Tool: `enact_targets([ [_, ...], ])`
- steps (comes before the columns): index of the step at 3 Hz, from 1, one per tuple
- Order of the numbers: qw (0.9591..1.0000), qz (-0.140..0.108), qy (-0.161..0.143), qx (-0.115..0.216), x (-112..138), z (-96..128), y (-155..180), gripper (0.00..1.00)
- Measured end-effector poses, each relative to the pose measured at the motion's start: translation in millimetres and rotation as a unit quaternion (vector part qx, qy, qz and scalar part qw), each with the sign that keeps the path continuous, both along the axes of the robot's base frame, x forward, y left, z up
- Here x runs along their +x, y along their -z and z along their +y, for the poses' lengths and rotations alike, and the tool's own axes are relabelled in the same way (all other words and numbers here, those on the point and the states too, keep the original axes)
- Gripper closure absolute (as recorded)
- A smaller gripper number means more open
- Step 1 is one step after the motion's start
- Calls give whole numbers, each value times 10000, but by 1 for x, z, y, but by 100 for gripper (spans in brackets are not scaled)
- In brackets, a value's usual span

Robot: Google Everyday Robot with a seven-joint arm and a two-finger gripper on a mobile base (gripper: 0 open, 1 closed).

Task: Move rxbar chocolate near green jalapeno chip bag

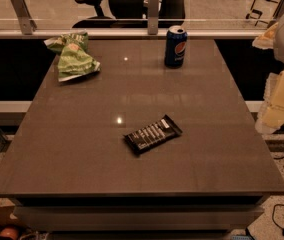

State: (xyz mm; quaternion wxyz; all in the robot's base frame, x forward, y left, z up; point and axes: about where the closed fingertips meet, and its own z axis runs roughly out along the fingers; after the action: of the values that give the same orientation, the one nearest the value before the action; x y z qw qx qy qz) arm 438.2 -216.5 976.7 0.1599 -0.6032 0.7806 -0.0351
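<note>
The rxbar chocolate (pixel 152 133) is a flat black wrapper with white lettering. It lies at an angle on the grey-brown table (pixel 82 159), a little in front of the middle. The green jalapeno chip bag (pixel 73 56) lies crumpled at the table's far left corner, far from the bar. My gripper (pixel 271 118) hangs at the right edge of the view, beyond the table's right side. It is above table height and well to the right of the bar, touching nothing.
A blue Pepsi can (pixel 175 46) stands upright at the far edge, right of centre. A metal rail with glass panels (pixel 132 33) runs behind the table. An office chair (pixel 127 1) stands beyond it. Cables lie on the floor (pixel 282 219) at the lower right.
</note>
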Motion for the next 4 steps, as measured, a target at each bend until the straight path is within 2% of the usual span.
enact_targets([
  [2, 9997, -166, -147, -27, 1, 13, -6, 0],
  [3, 9976, -253, -627, 120, 3, 31, -1, 0],
  [4, 9898, -260, -1360, 345, 8, 54, 14, 0],
])
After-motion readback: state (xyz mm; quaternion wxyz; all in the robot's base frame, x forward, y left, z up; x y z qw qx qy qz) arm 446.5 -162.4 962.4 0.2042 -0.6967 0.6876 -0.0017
